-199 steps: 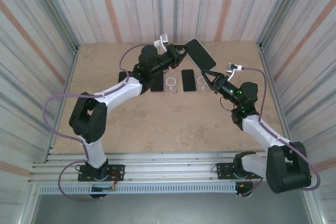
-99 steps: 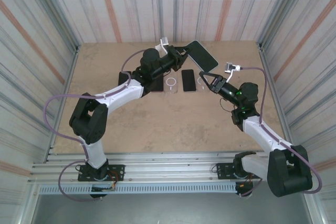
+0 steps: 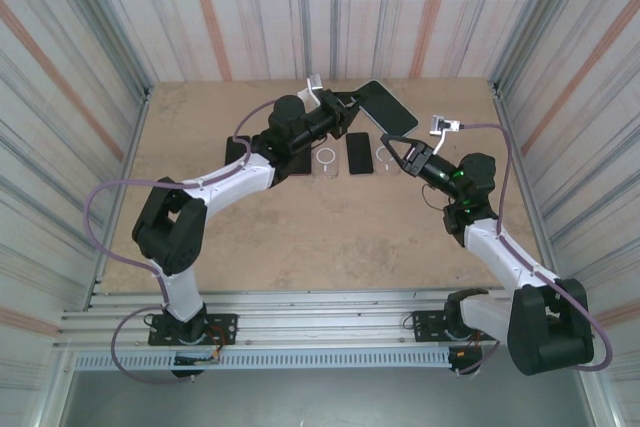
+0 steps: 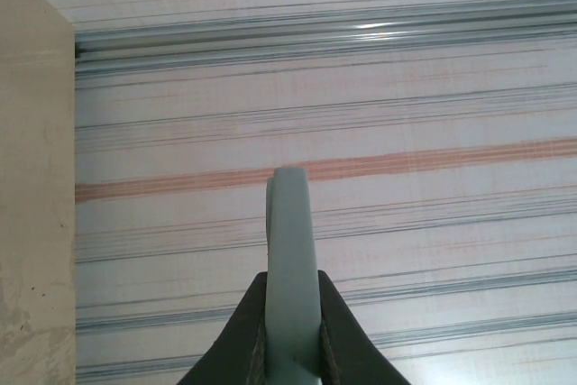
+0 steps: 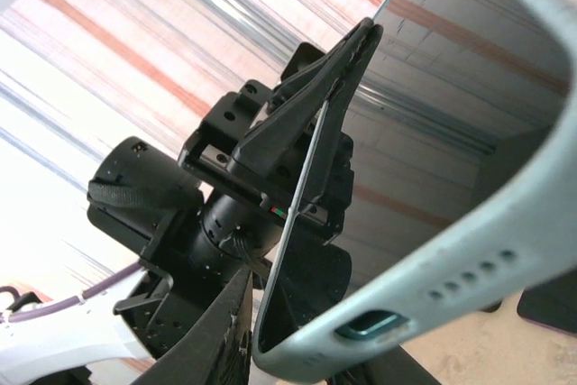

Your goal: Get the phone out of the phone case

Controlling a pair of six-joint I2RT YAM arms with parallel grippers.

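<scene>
Two arms meet at the back of the table [image 3: 300, 237]; we place everything against the black phone [image 3: 359, 152] lying flat in the row there. Far left of it a dark flat item [image 3: 235, 147] sits partly under the left arm, and we can't tell what it is. Closer in on that side is another dark phone [image 3: 300, 159], half hidden by the arm. A clear case with a ring [image 3: 326, 157] lies just left of the black phone. The left gripper [image 3: 350, 102] hangs behind the black phone, off the table, pinched tight on one end of the phone [image 3: 385, 107]. That phone is held in the air behind and slightly right of the black one, tilted, screen up, seated in its phone case [image 5: 487, 259]. The left wrist view has it edge-on, a pale case rim [image 4: 290, 259] squeezed between both fingers [image 4: 252, 331]. A second clear case [image 3: 385, 154] lies just right of the black phone. The right gripper [image 3: 392, 152] sits right of the black phone, over that clear case, at the low end of the raised phone. In the right wrist view the port end of the case lies just beside one finger [image 5: 225, 331]. Those jaws don't grip it but stand slightly apart.
</scene>
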